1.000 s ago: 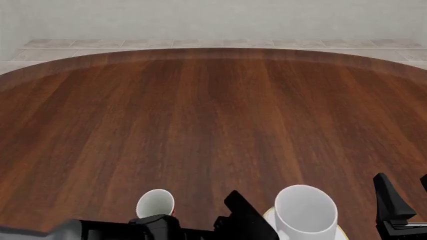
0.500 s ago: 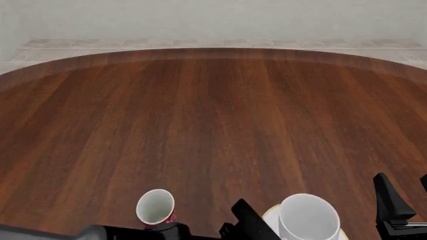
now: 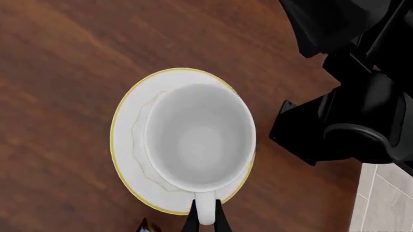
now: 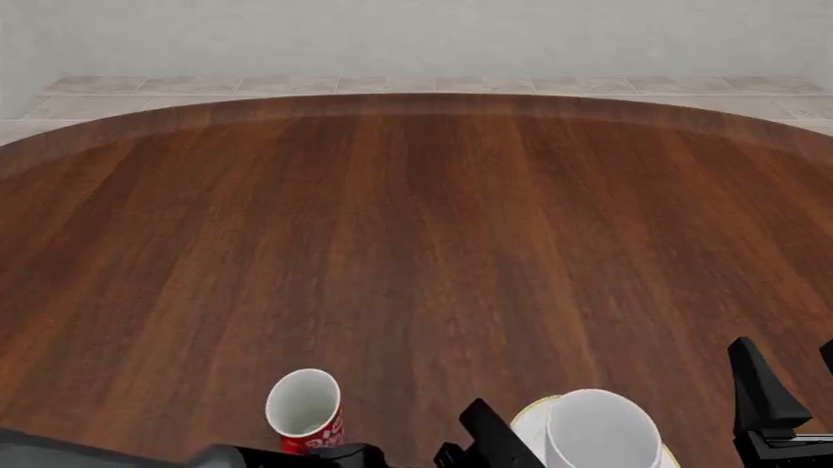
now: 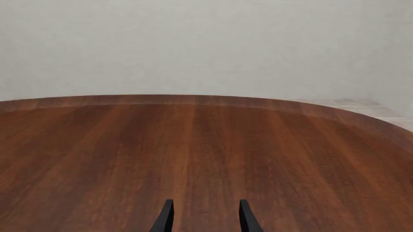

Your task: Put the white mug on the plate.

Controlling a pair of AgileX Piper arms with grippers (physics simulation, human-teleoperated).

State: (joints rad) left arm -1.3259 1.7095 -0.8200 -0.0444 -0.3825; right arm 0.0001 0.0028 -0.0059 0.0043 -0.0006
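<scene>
The white mug (image 3: pixel 197 137) stands upright over the middle of the plate (image 3: pixel 125 145), a round white plate with a thin yellow rim; I cannot tell whether the mug rests on it or hangs just above. My left gripper (image 3: pixel 206 223) is shut on the mug's loop handle, one thin black finger on each side. In the front view the mug (image 4: pixel 599 431) and the plate (image 4: pixel 529 419) sit at the near edge right of centre, with the left gripper (image 4: pixel 487 435) beside them. My right gripper (image 5: pixel 205 218) is open and empty, also seen at the front view's near right (image 4: pixel 785 382).
A red mug with a white inside (image 4: pixel 303 405) stands at the near edge, left of the plate. The right arm's black body (image 3: pixel 351 121) is close beside the plate. The round wooden table (image 4: pixel 416 244) stretches far ahead.
The white mug has come down and a little nearer onto the plate. My left arm has drawn back, uncovering the red mug. The right arm has not moved.
</scene>
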